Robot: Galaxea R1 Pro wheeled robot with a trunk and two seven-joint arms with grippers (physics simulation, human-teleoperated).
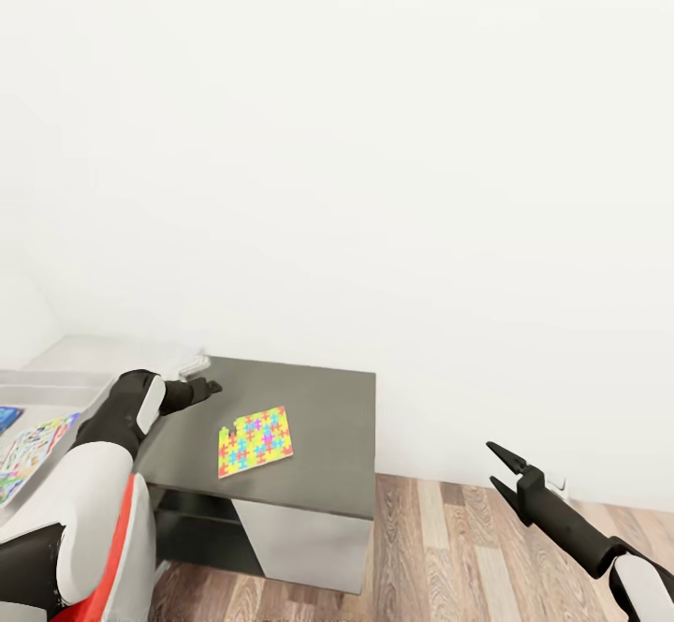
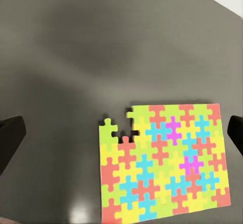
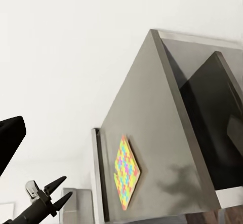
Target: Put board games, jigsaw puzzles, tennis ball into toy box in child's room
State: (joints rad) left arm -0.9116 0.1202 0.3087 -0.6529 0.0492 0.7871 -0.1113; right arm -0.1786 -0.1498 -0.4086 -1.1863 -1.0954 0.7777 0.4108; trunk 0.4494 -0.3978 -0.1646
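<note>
Nearest me, the left hand (image 1: 208, 386) reaches out over the dark worktop (image 1: 328, 416), fingers spread wide, hovering beside one jigsaw puzzle (image 1: 255, 440) lying flat there, while the right hand (image 1: 498, 469) hangs low over the wood floor (image 1: 449, 547), fingers parted, holding nothing.

A puzzle (image 1: 255, 441) lies flat on the table (image 1: 328, 397), near its front edge and well in from the right end. The left gripper (image 1: 208, 386) hangs over the table behind and left of it. A bin (image 1: 47, 380) sits further left. The right gripper (image 1: 498, 468) is over the floor (image 1: 449, 547), well right of the table
</note>
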